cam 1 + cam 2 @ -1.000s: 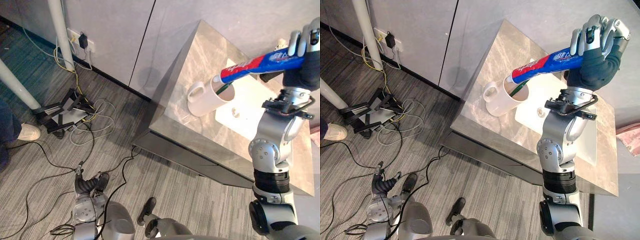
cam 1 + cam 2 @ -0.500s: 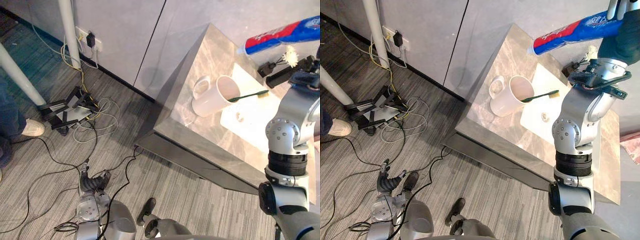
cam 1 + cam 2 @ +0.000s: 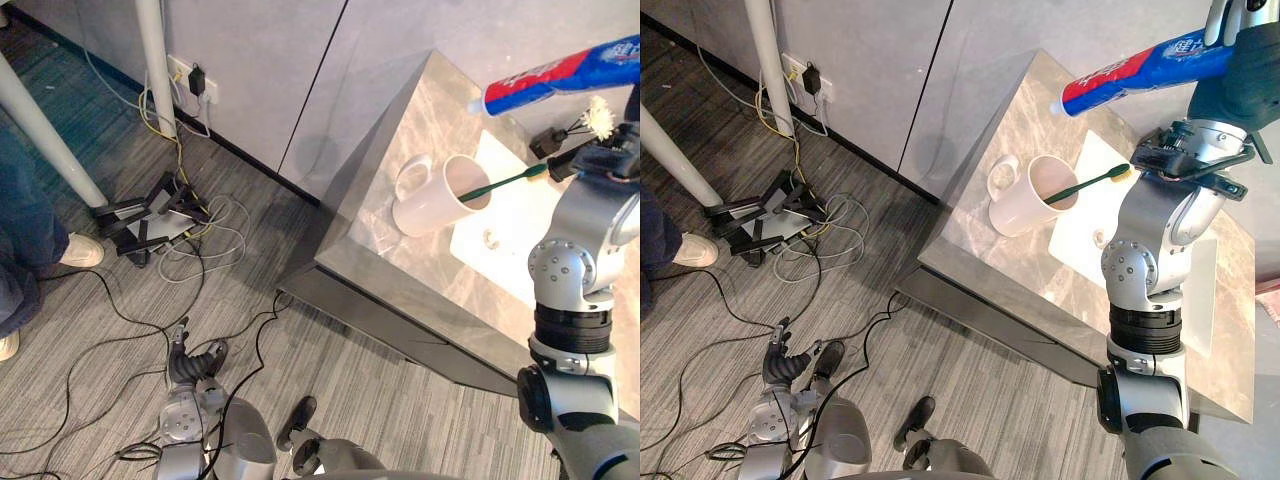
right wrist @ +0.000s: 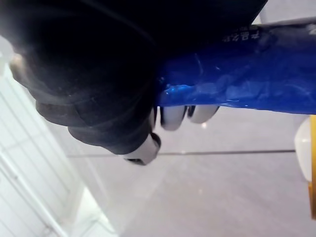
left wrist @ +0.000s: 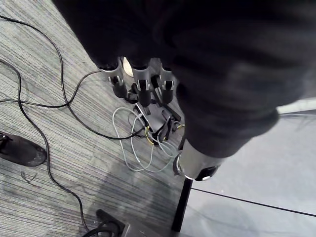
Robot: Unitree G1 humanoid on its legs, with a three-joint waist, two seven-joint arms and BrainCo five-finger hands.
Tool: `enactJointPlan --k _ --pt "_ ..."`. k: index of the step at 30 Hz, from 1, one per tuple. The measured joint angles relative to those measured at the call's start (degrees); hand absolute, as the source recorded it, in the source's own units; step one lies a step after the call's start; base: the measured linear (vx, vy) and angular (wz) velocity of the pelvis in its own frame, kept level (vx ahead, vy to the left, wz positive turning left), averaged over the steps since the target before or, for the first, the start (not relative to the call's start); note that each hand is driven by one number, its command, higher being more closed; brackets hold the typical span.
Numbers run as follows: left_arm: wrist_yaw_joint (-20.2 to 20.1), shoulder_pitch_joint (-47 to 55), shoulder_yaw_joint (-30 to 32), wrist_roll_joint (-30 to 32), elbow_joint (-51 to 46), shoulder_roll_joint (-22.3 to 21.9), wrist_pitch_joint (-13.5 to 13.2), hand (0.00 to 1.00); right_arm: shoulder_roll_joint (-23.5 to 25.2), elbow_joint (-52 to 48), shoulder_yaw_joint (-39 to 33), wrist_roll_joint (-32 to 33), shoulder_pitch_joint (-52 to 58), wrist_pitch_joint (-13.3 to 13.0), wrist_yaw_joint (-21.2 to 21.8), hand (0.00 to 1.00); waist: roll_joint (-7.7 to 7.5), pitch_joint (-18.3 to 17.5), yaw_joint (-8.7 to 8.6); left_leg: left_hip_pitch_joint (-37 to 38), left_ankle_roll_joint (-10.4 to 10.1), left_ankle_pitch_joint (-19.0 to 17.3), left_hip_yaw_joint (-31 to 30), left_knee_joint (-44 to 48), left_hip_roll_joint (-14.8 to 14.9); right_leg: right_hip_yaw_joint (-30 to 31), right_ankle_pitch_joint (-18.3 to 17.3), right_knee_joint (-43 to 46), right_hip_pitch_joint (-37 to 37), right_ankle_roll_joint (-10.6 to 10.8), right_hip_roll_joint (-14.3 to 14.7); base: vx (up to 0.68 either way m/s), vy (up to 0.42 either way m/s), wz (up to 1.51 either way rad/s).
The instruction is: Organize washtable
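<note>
**Toothpaste tube held up over the mug, cap end leading**

The right hand (image 3: 1240,50) has the toothpaste tube (image 3: 1140,68) by its blue tail. The tube's long axis runs nearly level, with the cap pointing to the robot's left and dipping slightly. The white mug (image 3: 1025,200) stands on the tabletop (image 3: 985,255) below the cap and apart from it, so I judge the cap must tip down to enter. A green toothbrush (image 3: 1090,183) leans out of the mug towards the right arm and may be in the way. The right wrist view shows the fingers (image 4: 173,117) curled round the tube, while the eye views show the cap and the mug. The left hand (image 3: 785,362) hangs low by the floor, well away, its fingers (image 5: 140,86) relaxed and holding nothing.
</note>
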Motion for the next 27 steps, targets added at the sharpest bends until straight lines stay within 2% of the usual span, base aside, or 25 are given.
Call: enactJointPlan --k 5,10,13,20,23,27 --pt "-0.13 0.02 -1.55 -0.07 0.10 -0.02 -0.02 0.00 -0.02 -0.14 -0.03 -0.15 1.99 0.03 -0.02 1.00 1.45 -0.28 0.31 -0.37 -0.27 -0.43 -0.03 0.25 0.54 -0.09 0.40 0.00 -0.14 -0.22 0.22 0.00 0.001 0.00" --pt "-0.62 -0.13 -2.02 -1.30 0.10 -0.06 -0.02 0.00 -0.01 -0.79 -0.05 -0.21 4.37 0.12 -0.48 1.00 1.74 -0.24 0.89 -1.39 -0.34 -0.52 0.22 0.93 0.79 -0.10 0.43 -0.04 -1.19 -0.21 0.38 0.02 -0.007 -0.07" --pt "-1.24 -0.21 -3.08 -2.25 0.10 -0.04 -0.02 0.00 0.05 -1.10 -0.05 -2.12 5.16 1.30 -0.66 1.00 2.23 -0.23 1.36 -1.82 -0.61 -0.73 0.06 1.15 1.80 -1.27 1.53 -0.06 -1.41 0.44 1.23 0.03 -0.007 0.00" --pt "-1.27 -0.48 -4.04 -2.47 0.01 -0.09 -0.05 0.00 0.07 -4.94 -0.02 -3.89 5.81 1.35 -0.69 1.00 2.70 -0.17 1.76 -3.19 -0.84 -1.32 0.03 2.75 2.11 -1.67 2.23 -0.08 -2.02 -0.14 1.53 0.00 0.000 0.00" --pt "-1.28 -0.68 -5.97 -2.48 -0.18 -0.13 -0.08 0.00 0.07 -5.46 0.02 -4.27 5.88 1.35 -0.68 1.00 3.55 -0.27 2.67 -3.81 -0.94 -2.15 0.00 4.08 2.15 -1.94 2.23 -0.08 -2.05 -0.13 1.59 0.01 0.003 -0.01" --pt "-1.27 -0.67 -6.33 -2.48 -1.53 -0.12 -0.45 0.00 0.07 -5.48 1.02 -4.41 5.90 1.35 -0.67 1.00 4.00 -0.30 2.78 -4.08 -1.21 -2.55 -0.06 4.41 2.64 -3.12 2.28 -0.07 -2.06 -0.19 2.03 0.00 0.000 0.00"
